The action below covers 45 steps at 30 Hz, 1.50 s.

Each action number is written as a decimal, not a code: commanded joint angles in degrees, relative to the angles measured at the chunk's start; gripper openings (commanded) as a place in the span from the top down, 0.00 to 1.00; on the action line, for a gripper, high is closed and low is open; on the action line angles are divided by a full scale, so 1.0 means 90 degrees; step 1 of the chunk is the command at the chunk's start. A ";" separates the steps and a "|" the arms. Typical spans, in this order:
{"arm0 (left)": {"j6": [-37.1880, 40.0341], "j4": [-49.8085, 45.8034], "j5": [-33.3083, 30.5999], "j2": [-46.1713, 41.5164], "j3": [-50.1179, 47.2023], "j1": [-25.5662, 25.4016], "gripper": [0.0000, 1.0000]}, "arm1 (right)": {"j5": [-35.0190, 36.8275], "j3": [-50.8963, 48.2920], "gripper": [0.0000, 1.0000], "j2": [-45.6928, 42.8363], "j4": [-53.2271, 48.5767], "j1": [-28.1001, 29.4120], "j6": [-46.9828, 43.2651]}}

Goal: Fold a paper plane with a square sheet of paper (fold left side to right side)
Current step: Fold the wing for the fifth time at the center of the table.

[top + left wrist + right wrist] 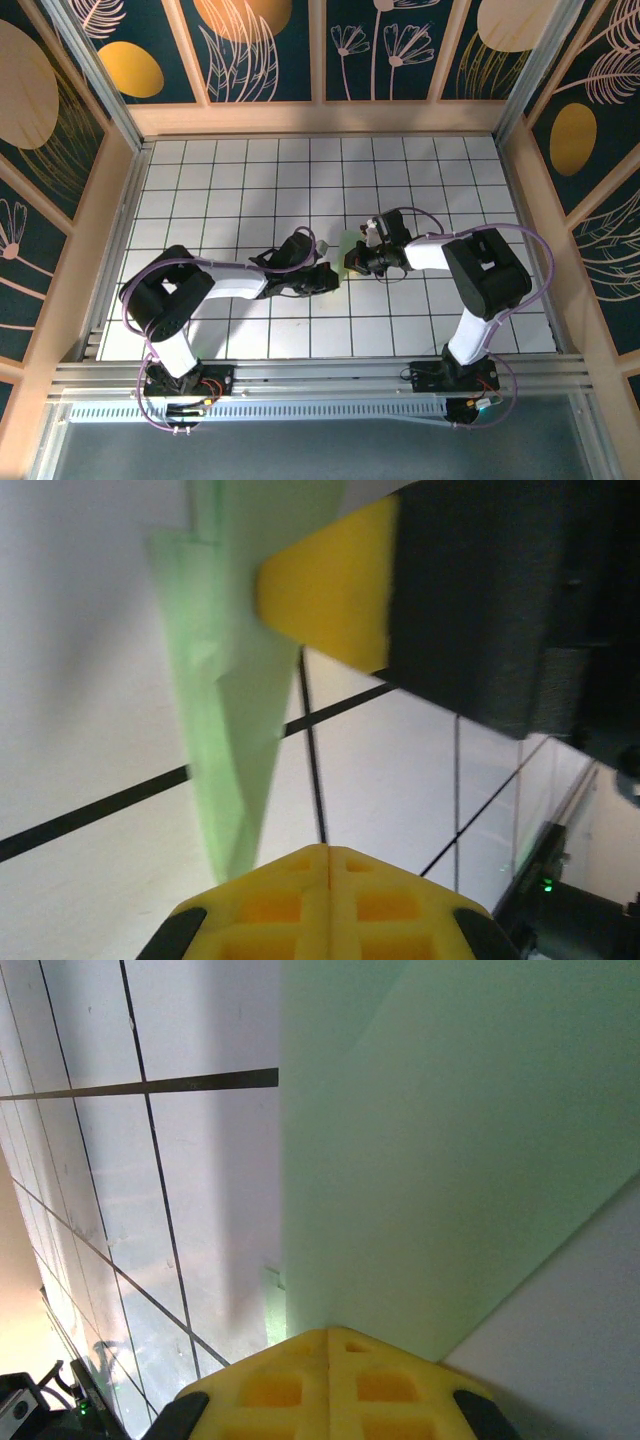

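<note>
One paper plane (225, 730) clamped in right pincer (328, 1335), left pincer (328, 850) closed beside

The table (230, 180) has a white top, divided by thin dark lines into square tiles. Pale wooden walls (320, 118) stand around it, and a metal rail (300, 375) runs along its lower edge in the top view. A little right of the centre of that view the pale green paper (346, 243) is held folded in the right pincer. In the left wrist view it narrows to a point toward the lower frame and covers part of one dark line.
</note>
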 commanded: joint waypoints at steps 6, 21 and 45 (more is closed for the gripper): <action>-0.0077 0.0155 0.0016 0.0214 0.0230 0.0079 1.00 | 0.0779 -0.0243 1.00 0.0479 -0.0667 0.0031 -0.0196; -0.0093 0.0334 0.0211 0.0558 0.0183 0.0088 1.00 | 0.0877 -0.0233 1.00 0.0483 -0.0726 0.0030 -0.0232; -0.0129 0.0354 0.0208 0.0641 0.0017 0.0078 1.00 | 0.0945 -0.0203 1.00 0.0534 -0.0803 0.0027 -0.0289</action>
